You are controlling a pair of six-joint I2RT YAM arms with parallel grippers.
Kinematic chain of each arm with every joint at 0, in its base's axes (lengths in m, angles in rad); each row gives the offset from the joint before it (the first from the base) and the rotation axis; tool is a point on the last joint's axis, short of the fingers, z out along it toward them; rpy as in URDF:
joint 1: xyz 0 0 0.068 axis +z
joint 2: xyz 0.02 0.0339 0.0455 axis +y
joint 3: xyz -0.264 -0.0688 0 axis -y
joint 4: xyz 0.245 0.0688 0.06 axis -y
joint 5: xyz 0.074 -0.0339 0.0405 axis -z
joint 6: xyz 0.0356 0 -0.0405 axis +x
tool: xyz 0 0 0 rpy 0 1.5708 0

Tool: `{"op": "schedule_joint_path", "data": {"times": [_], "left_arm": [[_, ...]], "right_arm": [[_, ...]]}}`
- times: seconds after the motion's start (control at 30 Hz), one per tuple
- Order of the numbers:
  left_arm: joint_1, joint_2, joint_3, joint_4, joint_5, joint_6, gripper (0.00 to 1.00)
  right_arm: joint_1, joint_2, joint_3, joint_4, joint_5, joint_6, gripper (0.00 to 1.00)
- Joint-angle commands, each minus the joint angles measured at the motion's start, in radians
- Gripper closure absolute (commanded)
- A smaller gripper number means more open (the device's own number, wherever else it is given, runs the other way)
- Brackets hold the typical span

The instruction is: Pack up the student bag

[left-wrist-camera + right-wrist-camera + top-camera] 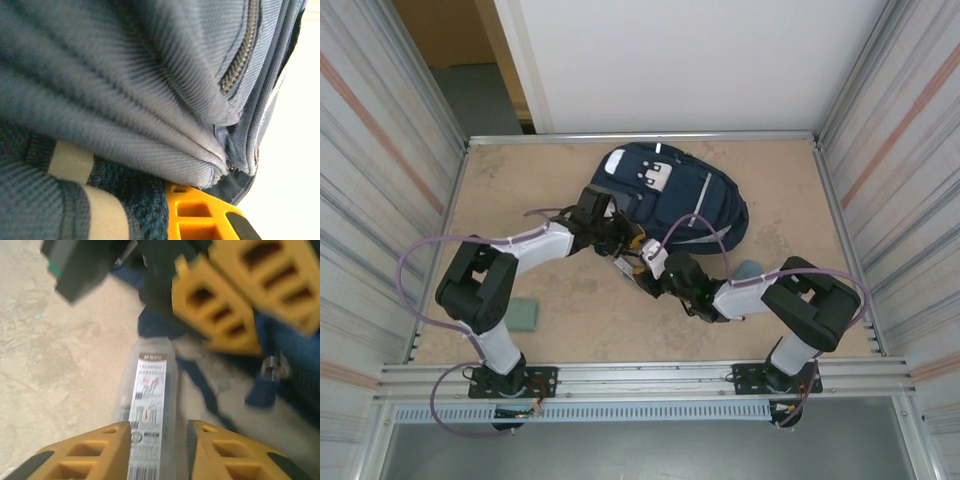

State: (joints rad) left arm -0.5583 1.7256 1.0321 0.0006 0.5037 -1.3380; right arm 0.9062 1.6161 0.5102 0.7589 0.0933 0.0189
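1. The student bag (695, 195) lies flat at the far middle of the table (520, 190), with its near edge towards both arms.
2. The left gripper (628, 238) is closed on that near edge. In the left wrist view bunched navy fabric fills the frame above one yellow finger (200, 215) and a zip runs alongside, so I judge it is pinching the fabric to lift a pocket mouth.
3. The right gripper (648, 272) is just beside it, with a clear labelled packet (150, 400) between its fingers (90, 455). The jaws stand partly apart, and I cannot tell whether they clamp the packet or only flank it.
4. The step in hand looks like feeding this packet into the bag. It points at the blue fabric but has not gone in.
5. The next move calls for a firm grip on the packet and a clear gap at the held edge — the opening itself is hidden here. The packet can then slide forward under the lifted fabric.
6. A flat green item (525, 315) lies on the table by the left arm — probably later cargo.
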Motion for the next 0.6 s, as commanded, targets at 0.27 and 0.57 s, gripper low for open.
{"op": "schedule_joint_path", "data": {"times": [0.27, 0.57], "left_arm": [[-0.039, -0.064, 0.071, -0.015, 0.045, -0.003, 1.0], [-0.059, -0.104, 0.043, -0.05, -0.018, 0.011, 1.0]], "right_arm": [[0.007, 0.106, 0.022, 0.207, 0.377, -0.103, 0.36], [0.002, 0.141, 0.064, 0.231, 0.464, -0.065, 0.6]]}}
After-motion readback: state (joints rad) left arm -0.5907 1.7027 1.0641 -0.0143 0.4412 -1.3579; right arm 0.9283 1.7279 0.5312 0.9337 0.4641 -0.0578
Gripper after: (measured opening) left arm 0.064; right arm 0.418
